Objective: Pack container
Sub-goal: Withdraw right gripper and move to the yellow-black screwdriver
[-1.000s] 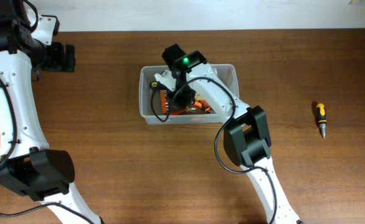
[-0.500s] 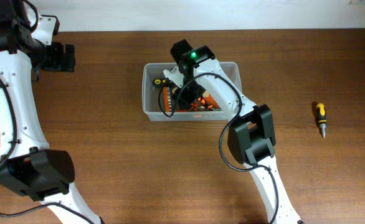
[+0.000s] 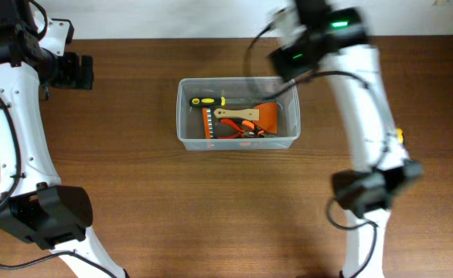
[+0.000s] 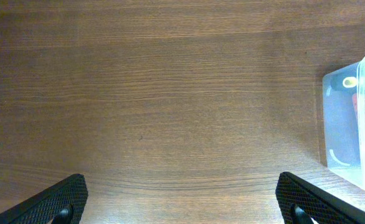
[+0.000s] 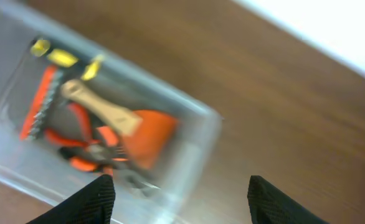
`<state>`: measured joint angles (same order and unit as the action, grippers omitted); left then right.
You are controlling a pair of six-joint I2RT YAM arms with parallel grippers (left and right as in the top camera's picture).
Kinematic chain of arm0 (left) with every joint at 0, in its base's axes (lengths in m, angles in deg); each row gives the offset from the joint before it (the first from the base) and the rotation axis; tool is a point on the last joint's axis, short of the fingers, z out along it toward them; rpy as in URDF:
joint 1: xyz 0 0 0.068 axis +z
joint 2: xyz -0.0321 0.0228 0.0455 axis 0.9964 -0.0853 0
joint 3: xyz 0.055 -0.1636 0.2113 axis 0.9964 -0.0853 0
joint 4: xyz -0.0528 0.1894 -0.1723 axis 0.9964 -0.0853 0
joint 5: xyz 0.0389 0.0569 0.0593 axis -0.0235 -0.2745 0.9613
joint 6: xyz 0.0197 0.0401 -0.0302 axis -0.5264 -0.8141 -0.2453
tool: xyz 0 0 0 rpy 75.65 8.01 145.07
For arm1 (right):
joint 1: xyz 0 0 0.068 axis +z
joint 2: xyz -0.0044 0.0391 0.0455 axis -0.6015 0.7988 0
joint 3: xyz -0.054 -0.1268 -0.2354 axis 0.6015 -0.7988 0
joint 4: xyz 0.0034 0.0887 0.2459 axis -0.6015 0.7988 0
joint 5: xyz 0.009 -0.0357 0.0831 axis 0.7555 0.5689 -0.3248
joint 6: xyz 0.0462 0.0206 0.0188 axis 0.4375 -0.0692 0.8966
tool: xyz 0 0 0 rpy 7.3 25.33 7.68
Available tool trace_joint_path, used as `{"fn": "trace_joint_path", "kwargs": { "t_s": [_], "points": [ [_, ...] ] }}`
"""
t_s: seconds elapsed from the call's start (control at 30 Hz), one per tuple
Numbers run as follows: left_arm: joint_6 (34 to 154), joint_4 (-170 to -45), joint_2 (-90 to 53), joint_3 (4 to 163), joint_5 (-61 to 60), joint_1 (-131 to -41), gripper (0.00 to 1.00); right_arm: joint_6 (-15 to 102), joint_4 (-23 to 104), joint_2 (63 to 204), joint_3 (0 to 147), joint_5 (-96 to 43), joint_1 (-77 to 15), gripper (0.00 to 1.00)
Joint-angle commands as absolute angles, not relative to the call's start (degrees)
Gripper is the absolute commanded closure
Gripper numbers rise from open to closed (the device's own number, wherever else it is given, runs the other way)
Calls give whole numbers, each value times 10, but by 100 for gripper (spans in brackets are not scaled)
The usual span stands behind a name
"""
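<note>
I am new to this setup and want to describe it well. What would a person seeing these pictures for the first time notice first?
First comes the clear container in the middle of the brown table, with bright orange tools inside: a scraper with a wooden handle, and pliers. Next is the white right arm, blurred, above the container's far right corner, with the right gripper open and empty.

I see a dark brown wooden table (image 3: pixel 134 193) with fine straight grain. The clear rectangular plastic container (image 3: pixel 182 116) shows a black-and-yellow screwdriver (image 3: pixel 205 101), a tan-handled scraper with an orange blade (image 3: pixel 250 114) and orange-handled pliers (image 3: pixel 243 131). My white robot arms (image 3: pixel 10 147) have black joints.
</note>
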<state>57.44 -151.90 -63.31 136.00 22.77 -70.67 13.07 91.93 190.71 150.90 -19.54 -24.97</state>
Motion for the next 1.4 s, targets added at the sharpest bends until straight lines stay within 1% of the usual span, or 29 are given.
{"fn": "trace_joint_path", "kwargs": {
  "t_s": [0.0,0.13,0.23,0.4,0.57,0.7,0.8,0.9,1.17,1.27,1.37],
  "points": [
    [580,-1518,-617,1367,224,-705,1,160,926,1885,1516,-174,-335,32],
    [580,-1518,-617,1367,224,-705,1,194,933,1898,1481,-188,-443,32],
    [580,-1518,-617,1367,224,-705,1,193,931,1905,1412,-223,-518,32],
    [580,-1518,-617,1367,224,-705,1,191,892,1906,1272,-231,-601,31],
    [580,-1518,-617,1367,224,-705,1,142,828,1906,1149,-232,-656,24],
    [580,-1518,-617,1367,224,-705,1,97,799,1906,1085,-252,-679,24],
    [580,-1518,-617,1367,224,-705,1,85,777,1906,1058,-256,-681,24],
    [580,-1518,-617,1367,224,-705,1,70,748,1908,1038,-256,-681,31],
    [580,-1518,-617,1367,224,-705,1,45,674,1910,996,-228,-673,32],
    [580,-1518,-617,1367,224,-705,1,49,650,1910,982,-229,-672,37],
    [580,-1518,-617,1367,224,-705,1,49,629,1910,961,-228,-666,39]
  ]
}}
